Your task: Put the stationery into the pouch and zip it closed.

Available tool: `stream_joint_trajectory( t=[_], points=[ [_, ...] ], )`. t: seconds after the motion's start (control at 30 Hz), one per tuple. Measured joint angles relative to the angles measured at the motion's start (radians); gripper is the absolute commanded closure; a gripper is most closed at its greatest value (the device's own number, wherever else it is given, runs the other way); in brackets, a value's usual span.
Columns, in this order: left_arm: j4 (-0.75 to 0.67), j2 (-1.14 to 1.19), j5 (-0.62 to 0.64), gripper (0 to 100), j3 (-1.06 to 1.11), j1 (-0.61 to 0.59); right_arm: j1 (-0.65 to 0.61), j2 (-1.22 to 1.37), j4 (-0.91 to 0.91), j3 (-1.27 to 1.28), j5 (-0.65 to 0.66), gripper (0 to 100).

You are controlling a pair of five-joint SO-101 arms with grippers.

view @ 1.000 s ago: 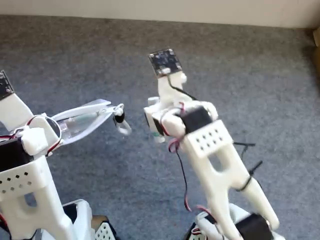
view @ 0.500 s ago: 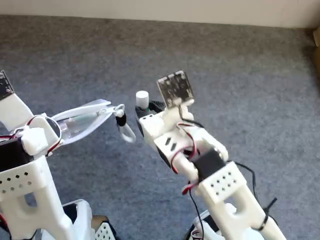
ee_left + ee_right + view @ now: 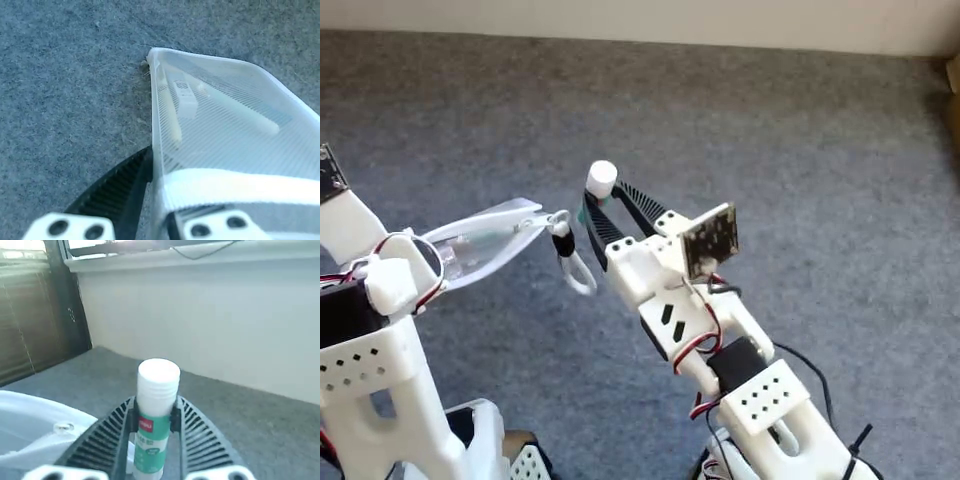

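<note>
A clear mesh pouch (image 3: pixel 485 243) (image 3: pixel 220 125) is held up off the carpet by my left gripper (image 3: pixel 155 200), which is shut on its near edge. Pale stationery (image 3: pixel 187 97) lies inside it. Its black zip pull with a white loop (image 3: pixel 568 255) hangs at the far tip. My right gripper (image 3: pixel 605 215) (image 3: pixel 152 432) is shut on a glue stick (image 3: pixel 599 183) (image 3: pixel 155 405) with a white cap and green label. The glue stick stands upright just right of the pouch's tip, close to the zip pull.
Grey carpet (image 3: pixel 800 150) covers the floor all around. A pale wall (image 3: pixel 225 315) and a dark blind (image 3: pixel 30 315) stand behind in the right wrist view. Both arm bases (image 3: pixel 380 400) stand at the near edge.
The right arm has swung round and risen, bringing the glue stick up beside the pouch's tip. The left arm and pouch have stayed still.
</note>
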Motion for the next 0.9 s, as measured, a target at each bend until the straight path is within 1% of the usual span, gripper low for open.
stream_joint_trajectory(
  t=[0.1, 0.3, 0.43, 0.9],
  points=[
    [0.000, 0.000, 0.000, 99, 0.000, 0.000, 0.000, 0.000, -0.064, 0.014, 0.000, 99.3],
    [0.000, -0.002, 0.000, 99, 0.005, 0.002, 0.000, 0.000, -0.124, 0.020, -0.003, 99.3],
    [0.000, -0.002, 0.000, 99, 0.005, 0.002, -0.002, 0.000, -0.195, 0.020, -0.003, 99.3],
    [0.000, -0.002, 0.000, 99, 0.005, 0.002, -0.138, 0.000, -0.361, 0.020, -0.003, 99.3]
  ],
)
